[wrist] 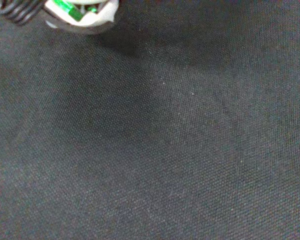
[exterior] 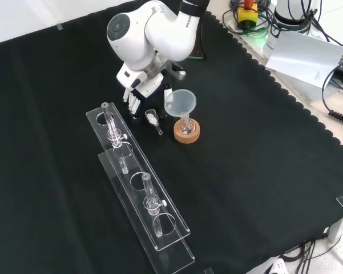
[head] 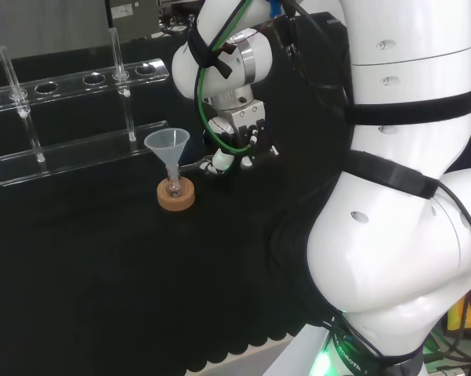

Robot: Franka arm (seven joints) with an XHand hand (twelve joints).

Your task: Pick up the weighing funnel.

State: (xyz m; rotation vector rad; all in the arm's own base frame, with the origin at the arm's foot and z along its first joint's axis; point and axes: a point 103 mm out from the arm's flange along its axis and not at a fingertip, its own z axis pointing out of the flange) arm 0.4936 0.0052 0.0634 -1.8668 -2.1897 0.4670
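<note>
Weighing funnel (exterior: 153, 119): we see this small clear piece lying on the black cloth (exterior: 262, 171) of the counter. In the front view it lies between the robot hand (exterior: 134, 91) and the cork ring (exterior: 186, 135), just beside both. The robot hand hangs from the white arm with its fingers (exterior: 131, 105) pointing down at the cloth. They look straight and relaxed and hold nothing. We cannot tell whether their tips touch the cloth. To the right, the funnel (exterior: 181, 103) stands mouth up with its stem in a small flask (exterior: 186, 124) on the cork ring. A clear test-tube rack (exterior: 132, 166) runs towards the view's bottom edge.
</note>
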